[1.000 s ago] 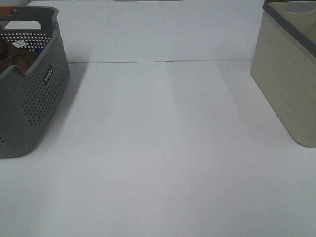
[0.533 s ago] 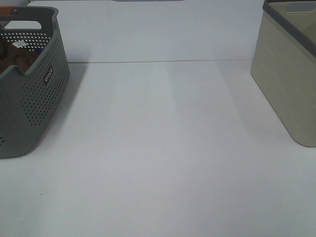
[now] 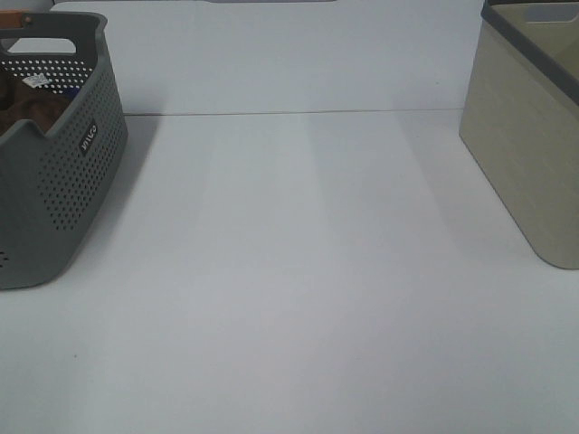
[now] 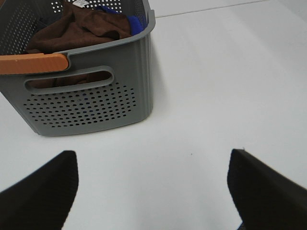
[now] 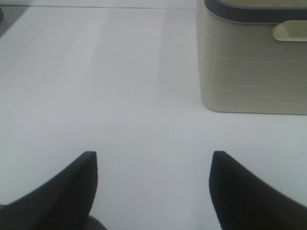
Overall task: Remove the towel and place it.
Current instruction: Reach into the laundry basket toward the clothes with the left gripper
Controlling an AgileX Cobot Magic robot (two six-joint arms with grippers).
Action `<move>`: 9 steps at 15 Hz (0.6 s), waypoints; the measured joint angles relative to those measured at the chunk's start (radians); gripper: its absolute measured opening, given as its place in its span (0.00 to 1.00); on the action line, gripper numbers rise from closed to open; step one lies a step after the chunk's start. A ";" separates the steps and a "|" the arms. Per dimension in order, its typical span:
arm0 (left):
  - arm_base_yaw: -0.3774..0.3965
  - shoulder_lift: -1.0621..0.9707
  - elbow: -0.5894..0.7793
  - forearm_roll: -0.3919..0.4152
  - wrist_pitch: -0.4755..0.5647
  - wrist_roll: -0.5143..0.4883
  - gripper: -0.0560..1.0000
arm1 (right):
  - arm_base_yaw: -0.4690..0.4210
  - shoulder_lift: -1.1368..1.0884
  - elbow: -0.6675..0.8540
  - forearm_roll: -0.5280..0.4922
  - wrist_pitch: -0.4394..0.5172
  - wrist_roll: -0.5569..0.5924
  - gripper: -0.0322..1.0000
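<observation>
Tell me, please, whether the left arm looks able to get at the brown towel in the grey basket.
Probably yes: the open left claw faces the grey basket, nothing lies between, and the towel sits exposed at its open top.

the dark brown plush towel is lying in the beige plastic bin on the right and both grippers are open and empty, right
Not quite. The dark brown plush towel is lying in the grey perforated plastic basket on the left, as the left wrist view shows. The rest holds: the left gripper and the right gripper are both open and empty.
</observation>
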 joint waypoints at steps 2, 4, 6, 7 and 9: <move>0.000 0.000 0.000 0.000 0.000 0.000 0.82 | 0.000 0.000 0.000 0.000 0.000 0.000 0.65; 0.000 0.000 0.000 0.000 0.000 0.000 0.82 | 0.000 0.000 0.000 0.000 0.000 0.000 0.65; 0.000 0.000 0.000 0.000 0.000 0.000 0.82 | 0.000 0.000 0.000 0.000 0.000 0.000 0.65; 0.000 0.000 0.000 0.000 0.000 0.000 0.82 | 0.000 0.000 0.000 0.000 0.000 0.000 0.65; 0.000 0.000 0.000 -0.001 0.000 0.000 0.82 | 0.000 0.000 0.000 0.000 0.000 0.000 0.65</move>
